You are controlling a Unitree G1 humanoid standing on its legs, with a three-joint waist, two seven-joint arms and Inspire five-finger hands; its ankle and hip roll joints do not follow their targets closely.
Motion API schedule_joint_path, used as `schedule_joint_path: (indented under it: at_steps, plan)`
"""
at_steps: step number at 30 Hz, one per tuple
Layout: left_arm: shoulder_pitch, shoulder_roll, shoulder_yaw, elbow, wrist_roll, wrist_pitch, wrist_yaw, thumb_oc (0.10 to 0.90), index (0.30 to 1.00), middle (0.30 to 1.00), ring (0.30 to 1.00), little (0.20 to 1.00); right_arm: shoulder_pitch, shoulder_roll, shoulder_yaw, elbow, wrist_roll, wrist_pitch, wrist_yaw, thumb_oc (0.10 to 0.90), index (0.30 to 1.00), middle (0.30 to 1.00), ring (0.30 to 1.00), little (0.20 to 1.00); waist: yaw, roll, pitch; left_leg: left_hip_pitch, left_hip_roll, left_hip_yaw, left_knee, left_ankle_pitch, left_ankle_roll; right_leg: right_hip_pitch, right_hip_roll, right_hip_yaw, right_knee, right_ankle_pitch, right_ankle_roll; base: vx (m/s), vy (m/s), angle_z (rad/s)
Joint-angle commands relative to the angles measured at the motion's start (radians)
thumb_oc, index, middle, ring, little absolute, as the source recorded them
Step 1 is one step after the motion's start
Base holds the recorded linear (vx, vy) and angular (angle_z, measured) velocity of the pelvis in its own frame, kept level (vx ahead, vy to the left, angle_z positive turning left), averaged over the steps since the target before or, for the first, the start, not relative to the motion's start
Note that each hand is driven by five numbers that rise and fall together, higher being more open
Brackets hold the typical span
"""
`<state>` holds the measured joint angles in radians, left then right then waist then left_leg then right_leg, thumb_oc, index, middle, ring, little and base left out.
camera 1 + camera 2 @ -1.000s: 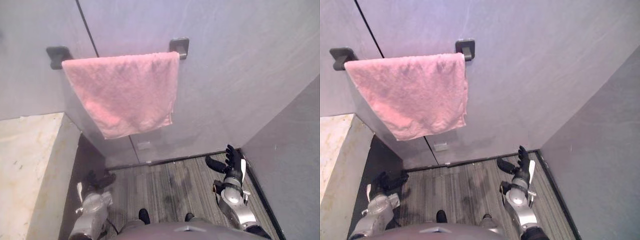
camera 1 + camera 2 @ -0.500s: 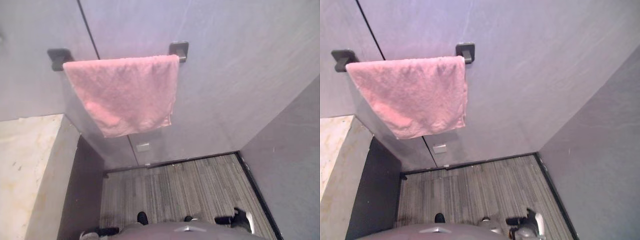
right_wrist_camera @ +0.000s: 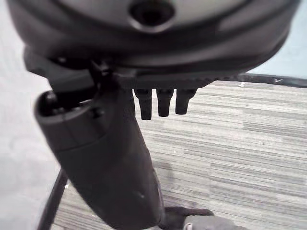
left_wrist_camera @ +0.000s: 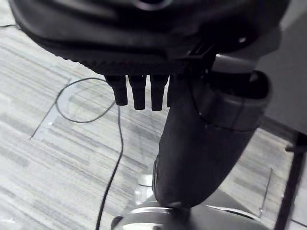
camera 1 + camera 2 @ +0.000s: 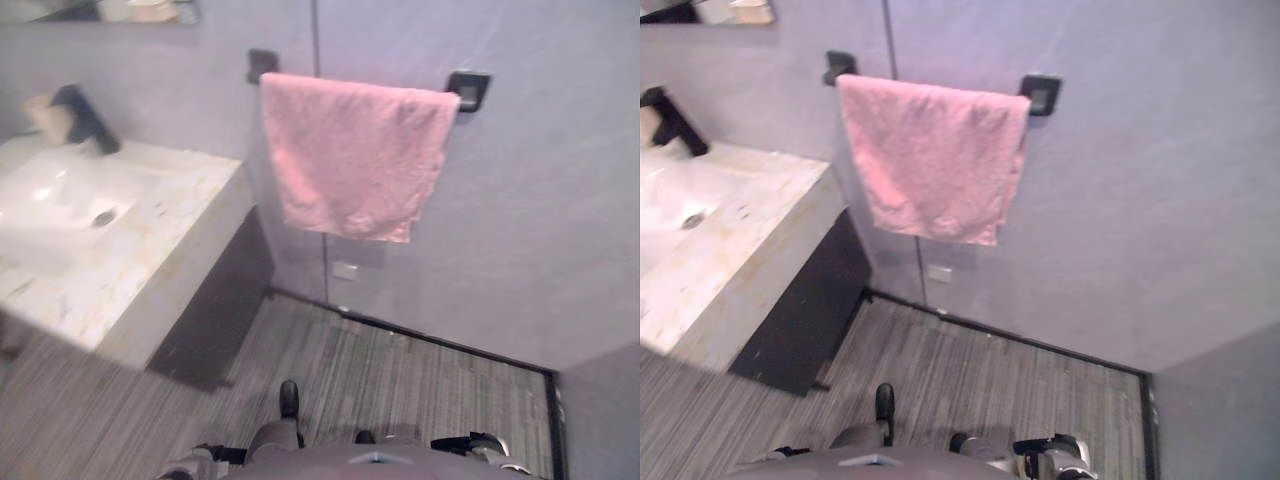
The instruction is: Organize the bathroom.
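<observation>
Left hand (image 4: pixel 144 57): hangs low at the robot's left side, over the floor. In the left wrist view its fingers (image 4: pixel 136 96) extend straight in a row, side by side, with the thumb (image 4: pixel 201 143) standing out beside them. Nothing is held between thumb and fingers.

Right hand (image 3: pixel 144 62): hangs low at the robot's right side. In the right wrist view its fingers (image 3: pixel 160 103) are straight and parallel, and the thumb (image 3: pixel 105 163) juts out beside them. The hand is empty. In the head views it appears at the lower edge (image 5: pixel 1055 455).
</observation>
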<state>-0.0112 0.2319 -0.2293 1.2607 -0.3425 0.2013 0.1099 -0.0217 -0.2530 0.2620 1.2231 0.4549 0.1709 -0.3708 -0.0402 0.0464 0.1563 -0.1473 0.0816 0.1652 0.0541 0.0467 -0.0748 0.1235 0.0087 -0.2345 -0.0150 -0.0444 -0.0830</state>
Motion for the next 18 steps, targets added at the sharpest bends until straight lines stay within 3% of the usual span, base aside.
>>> schedule_joint_path:
  at_steps: [1,4,5,6,7,11,14,18]
  plan:
    - [0.004,-0.002,0.005,0.009,-0.006,-0.013,0.019,0.8,0.9,0.9,0.9,0.9,-0.033,-0.008,-0.024,0.028,-0.031,0.028,-0.008,0.8,0.9,0.9,0.9,0.9,-0.022,-0.033,0.037,0.024,-0.056,0.012,0.085,-0.023,0.057,0.007,0.008,0.069,0.046,-0.06,0.106,-0.31,0.114,0.56]
    - [0.015,0.003,0.048,0.013,-0.018,-0.02,0.025,0.8,0.9,0.9,0.9,0.9,-0.035,-0.004,-0.018,0.043,-0.1,0.053,0.002,0.8,0.9,0.9,0.9,0.9,-0.031,-0.056,0.016,0.081,-0.06,0.027,0.151,-0.114,0.083,-0.02,-0.036,0.048,0.022,-0.026,0.121,-0.31,0.139,0.51]
    - [0.018,0.003,0.061,0.018,-0.014,-0.023,0.028,0.8,0.9,0.9,0.9,0.9,-0.035,-0.005,-0.013,0.041,-0.193,0.058,-0.013,0.8,0.9,0.9,0.9,0.9,-0.037,-0.06,0.009,0.103,-0.047,0.036,0.174,-0.129,0.079,-0.026,-0.047,0.04,0.016,-0.022,0.124,-0.27,0.168,0.54]
    - [0.021,0.004,0.076,0.016,-0.006,-0.023,0.029,0.8,0.9,0.9,0.9,0.9,-0.042,-0.016,0.03,0.021,-0.414,0.078,0.01,0.8,0.9,0.9,0.9,0.9,-0.047,-0.062,0.001,0.14,-0.022,0.041,0.199,-0.133,0.067,-0.031,-0.057,0.04,0.001,-0.014,0.126,-0.32,0.233,0.75]
    - [0.017,0.008,0.084,0.01,-0.005,-0.01,0.032,0.8,0.9,0.9,0.9,0.9,-0.048,-0.03,0.076,-0.004,-0.43,0.111,0.027,0.8,0.9,0.9,0.9,0.9,-0.056,-0.063,-0.012,0.168,0.003,0.045,0.21,-0.116,0.052,-0.044,-0.066,0.037,-0.019,0.0,0.126,-0.29,0.242,0.7]
    - [0.014,-0.002,0.095,0.024,-0.03,-0.004,0.031,0.8,0.9,0.9,0.9,0.9,-0.069,-0.043,0.071,0.0,-0.361,0.145,0.025,0.8,0.9,0.9,0.9,0.9,-0.067,-0.055,-0.03,0.246,0.053,0.032,0.194,-0.097,0.015,-0.07,-0.085,0.036,-0.037,0.027,0.13,-0.2,0.275,0.9]
    - [0.012,-0.012,0.096,0.03,-0.008,-0.003,0.032,0.8,0.9,0.9,0.9,0.9,-0.08,-0.046,0.057,0.011,-0.323,0.164,0.041,0.8,0.9,0.9,0.9,0.9,-0.073,-0.043,-0.037,0.292,0.053,0.033,0.141,-0.116,0.015,-0.107,-0.11,0.037,-0.019,0.046,0.147,-0.17,0.384,1.27]
    - [0.007,-0.011,0.064,0.023,0.014,0.023,0.024,0.8,0.9,0.9,0.9,0.9,-0.092,-0.049,0.006,0.034,-0.254,0.171,0.018,0.8,0.9,0.9,0.9,0.9,-0.099,-0.009,-0.033,0.337,0.016,0.08,0.01,-0.188,0.045,-0.213,-0.191,0.053,0.073,0.084,0.221,-0.16,0.508,0.46]
